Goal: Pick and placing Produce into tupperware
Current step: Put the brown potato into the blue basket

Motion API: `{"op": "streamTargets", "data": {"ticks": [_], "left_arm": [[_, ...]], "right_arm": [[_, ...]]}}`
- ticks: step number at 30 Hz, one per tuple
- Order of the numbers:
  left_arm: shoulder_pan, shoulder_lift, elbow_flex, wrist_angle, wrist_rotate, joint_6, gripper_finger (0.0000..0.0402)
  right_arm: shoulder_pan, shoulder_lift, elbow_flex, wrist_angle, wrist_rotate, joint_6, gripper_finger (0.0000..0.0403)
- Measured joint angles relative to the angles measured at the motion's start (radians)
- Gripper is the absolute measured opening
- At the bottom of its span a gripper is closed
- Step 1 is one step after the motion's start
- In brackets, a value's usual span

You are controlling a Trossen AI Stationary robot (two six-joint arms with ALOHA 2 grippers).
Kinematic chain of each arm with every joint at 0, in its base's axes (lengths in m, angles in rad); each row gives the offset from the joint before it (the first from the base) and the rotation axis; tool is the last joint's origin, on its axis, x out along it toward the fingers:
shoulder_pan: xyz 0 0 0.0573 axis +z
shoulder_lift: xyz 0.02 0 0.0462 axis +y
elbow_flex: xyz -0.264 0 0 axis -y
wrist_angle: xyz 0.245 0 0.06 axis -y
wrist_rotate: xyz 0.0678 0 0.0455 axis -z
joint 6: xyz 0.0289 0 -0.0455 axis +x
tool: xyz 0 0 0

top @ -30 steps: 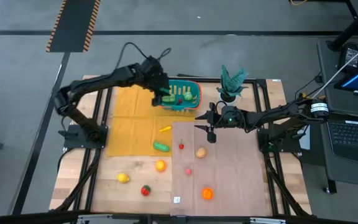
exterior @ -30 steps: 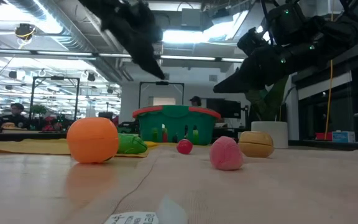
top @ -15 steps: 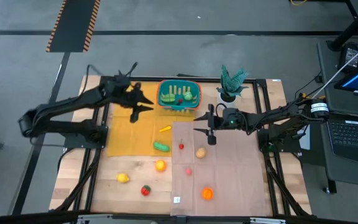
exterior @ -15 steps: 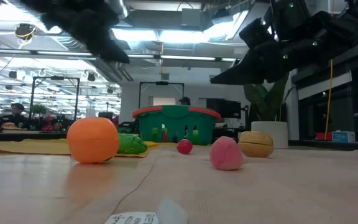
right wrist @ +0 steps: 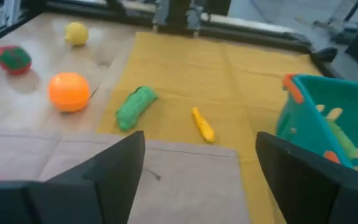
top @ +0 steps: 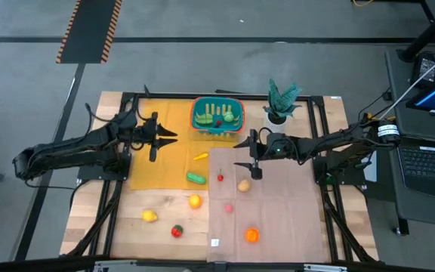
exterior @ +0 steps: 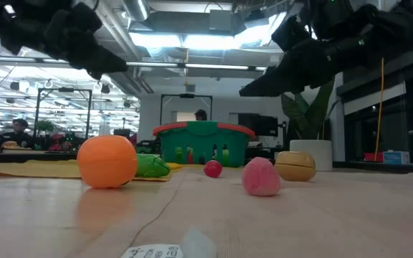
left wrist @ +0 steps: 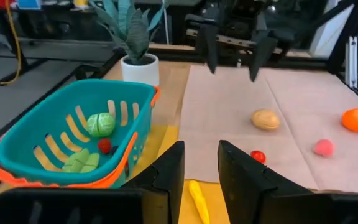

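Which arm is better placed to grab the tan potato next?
The right. Its open gripper hangs almost over the tan potato on the pink mat. The left gripper is farther away, over the yellow cloth.

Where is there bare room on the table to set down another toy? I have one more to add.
The yellow cloth is bare left of the green vegetable, and the pink mat is bare right of the orange. It is crowded around the red ball, under the right gripper.

No text can be read anywhere; a small white label (exterior: 151, 251) lies on the bench (exterior: 300, 222), but its dark print is illegible.
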Motion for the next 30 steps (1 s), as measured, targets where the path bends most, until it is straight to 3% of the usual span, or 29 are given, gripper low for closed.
{"op": "streamTargets", "data": {"ticks": [10,17,30], "left_arm": [[-0.049,-0.019,-0.106,0.07,-0.016,-0.033,0.007],[-0.073,-0.019,-0.135,0.089,-0.016,-0.033,0.0057],[-0.078,-0.019,-0.146,0.149,-0.015,-0.033,0.0032]], "right_arm": [[0.128,0.0,0.215,-0.491,0.0,-0.044,0.0294],[0.2,0.0,0.239,-0.507,0.002,0.049,0.0293],[0.349,0.0,0.239,-0.657,0.143,0.098,0.0293]]}}
